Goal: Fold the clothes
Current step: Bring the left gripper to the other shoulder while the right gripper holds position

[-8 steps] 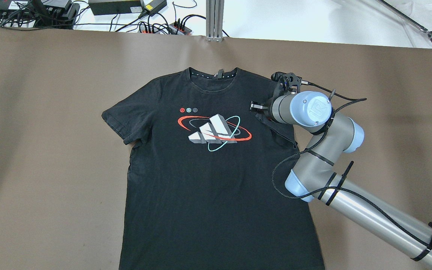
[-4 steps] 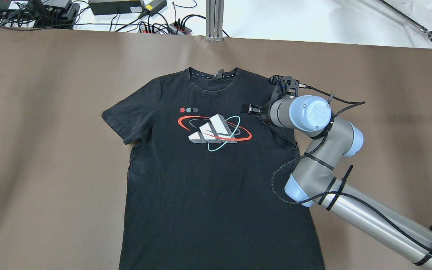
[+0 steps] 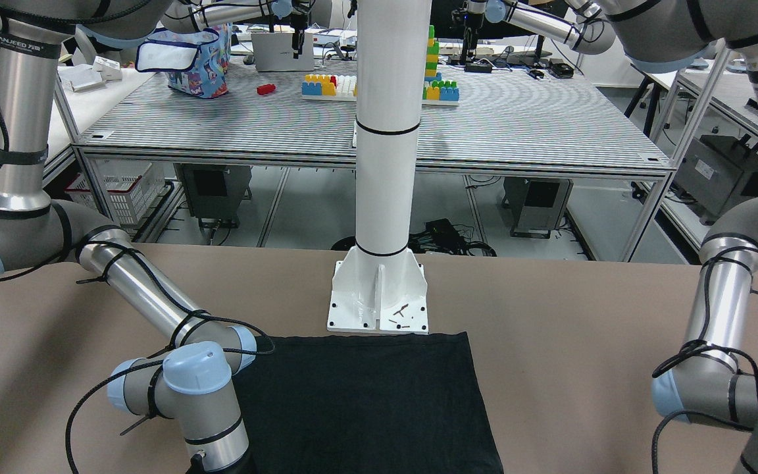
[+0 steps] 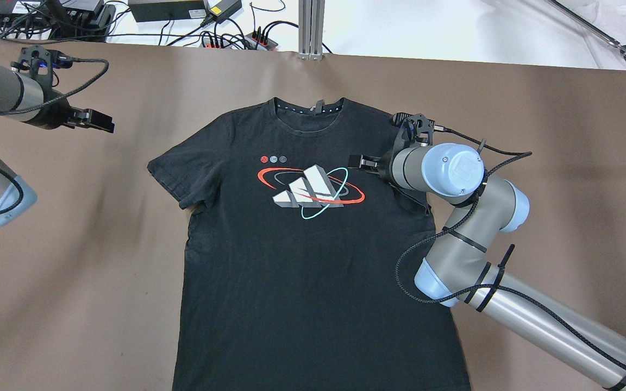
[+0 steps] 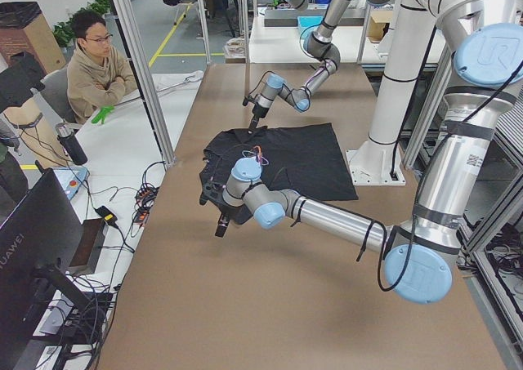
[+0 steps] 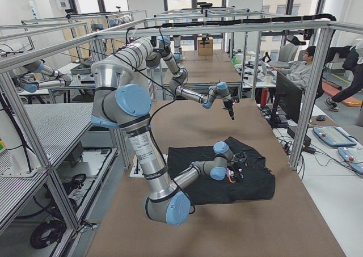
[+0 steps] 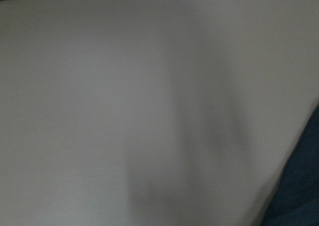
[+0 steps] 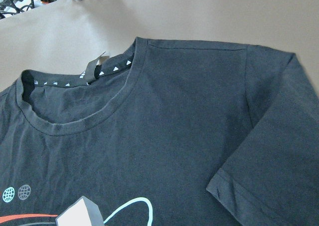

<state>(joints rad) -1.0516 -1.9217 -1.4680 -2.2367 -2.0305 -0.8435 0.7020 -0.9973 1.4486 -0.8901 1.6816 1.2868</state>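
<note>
Black T-shirt point(image 4: 302, 271), printed side up, lies flat in the middle of the brown worktop point(image 4: 74, 271), its long axis running from the collar point(image 4: 307, 117) at the far edge to the hem point(image 3: 359, 336) just beside the white post point(image 3: 379, 296) at the robot's base. The right gripper point(image 4: 357, 161) hovers low over the shoulder on the robot's right, where the right-hand sleeve point(image 4: 405, 195) appears already turned in over the chest; whether its jaws are parted or closed cannot be told from these views, and no cloth shows between them. The left gripper point(image 4: 95, 120) hangs over bare worktop, well apart from the shirt, its opening likewise unclear. The left-hand sleeve point(image 4: 177, 174) is spread outward, and it lies inward of that gripper and nearer the robot. Judging by this layout, the matching fold falls to the left arm, the nearer one, which must first close the gap to the sleeve edge and then carry it across the shirt's long axis toward the print.
</note>
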